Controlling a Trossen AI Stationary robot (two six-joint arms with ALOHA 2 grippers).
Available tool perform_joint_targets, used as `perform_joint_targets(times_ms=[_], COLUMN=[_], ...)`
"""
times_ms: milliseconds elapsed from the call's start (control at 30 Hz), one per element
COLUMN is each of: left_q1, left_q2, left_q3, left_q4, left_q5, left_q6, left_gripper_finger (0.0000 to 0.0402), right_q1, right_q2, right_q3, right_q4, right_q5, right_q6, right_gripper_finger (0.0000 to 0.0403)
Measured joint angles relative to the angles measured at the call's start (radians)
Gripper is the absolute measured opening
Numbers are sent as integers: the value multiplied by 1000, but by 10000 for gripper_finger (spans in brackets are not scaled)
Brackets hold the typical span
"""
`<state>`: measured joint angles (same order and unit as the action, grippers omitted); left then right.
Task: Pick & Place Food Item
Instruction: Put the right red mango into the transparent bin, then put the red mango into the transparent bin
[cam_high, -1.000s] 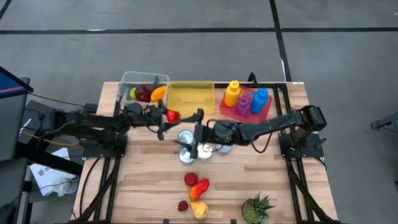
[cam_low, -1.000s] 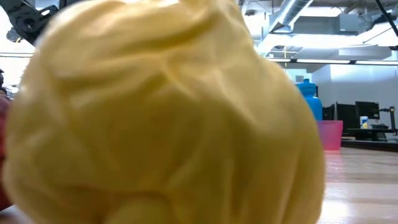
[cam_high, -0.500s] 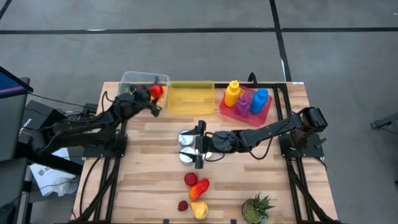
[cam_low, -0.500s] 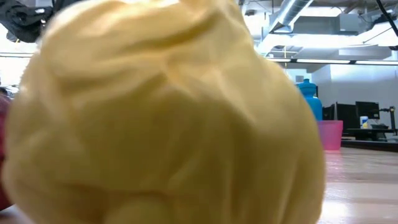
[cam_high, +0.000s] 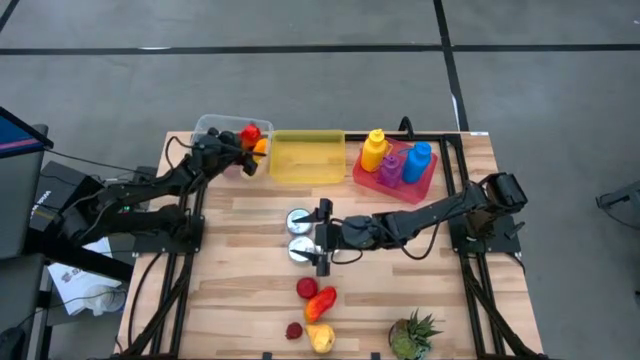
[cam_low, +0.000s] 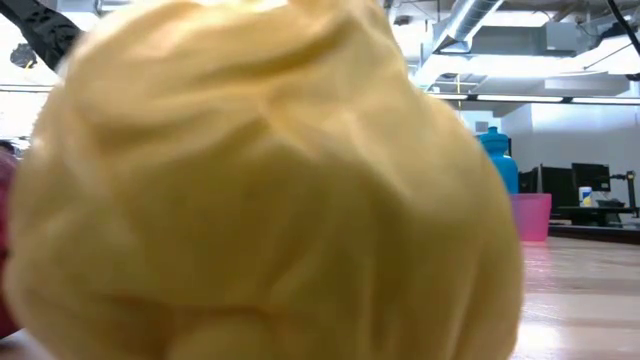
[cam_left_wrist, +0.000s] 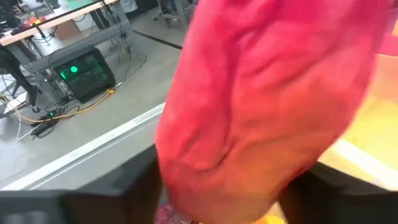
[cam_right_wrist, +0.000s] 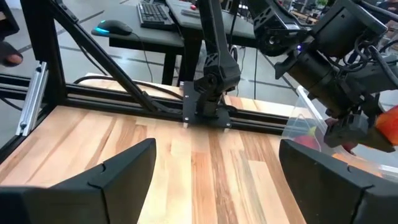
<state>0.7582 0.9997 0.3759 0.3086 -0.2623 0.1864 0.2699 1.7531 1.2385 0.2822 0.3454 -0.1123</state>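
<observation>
Meanwhile, left gripper (cam_high: 247, 140) over clear bin (cam_high: 206, 127), fingers around red fruit (cam_left_wrist: 267, 106) | right gripper (cam_high: 322, 237) high over table (cam_high: 240, 290) middle, fingers apart, empty

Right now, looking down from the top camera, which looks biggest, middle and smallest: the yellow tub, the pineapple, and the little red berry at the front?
1. The yellow tub looks biggest.
2. The pineapple comes next.
3. The little red berry looks smallest.
All three sit on the table, so nearness to the camera hardly changes this.
</observation>
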Motion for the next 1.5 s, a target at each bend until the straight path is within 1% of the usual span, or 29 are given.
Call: perform_joint_targets(times_ms=[100, 167, 233, 300, 367, 533, 633, 733, 833, 900, 1000, 1167, 1267, 1367, 1433, 1467, 1500], left_q1=[0, 0, 0, 0, -2, -42, -85, -139, -203, -248, -315, -403, -439, -465, -482, -488, -494], left_q2=[0, 0, 0, -3, -19, -117, -195, -254, -278, -277, -277, -277, -277, -277, -277, -277, -277], left_q3=[0, 1, 1, 1, 1, 1, 1, 1, 1, 0, 0, 0, 0, 0, 0, 0, 0], left_q4=[2, 3, 3, 6, 3, 14, 15, 17, 15, 11, 10, 7, 6, 10, 13, 12, 13], left_q5=[0, 0, 1, 1, 1, 24, 97, 206, 315, 362, 374, 374, 376, 406, 424, 429, 430], left_q6=[-2, -3, -3, -3, -4, -6, -20, -65, -99, -117, -122, -124, -154, -197, -218, -221, -221], left_gripper_finger=[317, 352, 378, 392, 393, 371, 357, 344, 333, 328, 326, 340, 357, 376, 387, 391, 394], right_q1=[0, 0, 0, 0, 1, 7, 12, 24, 55, 85, 131, 185, 193, 189, 187, 183, 180], right_q2=[0, 0, 0, 0, 0, -1, -1, -1, 1, 2, 2, 2, 18, 41, 76, 97, 106], right_q3=[0, 0, 0, 0, 0, 0, 0, 0, 0, 0, 0, 0, 1, 8, 46, 65, 75], right_q4=[-11, -15, -15, -19, -37, -134, -233, -344, -434, -470, -491, -497, -511, -547, -523, -537, -589], right_q5=[0, 0, 0, 0, -1, -21, -90, -190, -305, -341, -344, -288, -266, -267, -274, -278, -280], right_q6=[0, 0, 0, 0, 0, 29, 70, 116, 132, 132, 132, 132, 142, 142, 138, 135, 131], right_gripper_finger=[329, 329, 329, 329, 329, 329, 329, 329, 329, 329, 330, 342, 357, 374, 384, 388, 391])
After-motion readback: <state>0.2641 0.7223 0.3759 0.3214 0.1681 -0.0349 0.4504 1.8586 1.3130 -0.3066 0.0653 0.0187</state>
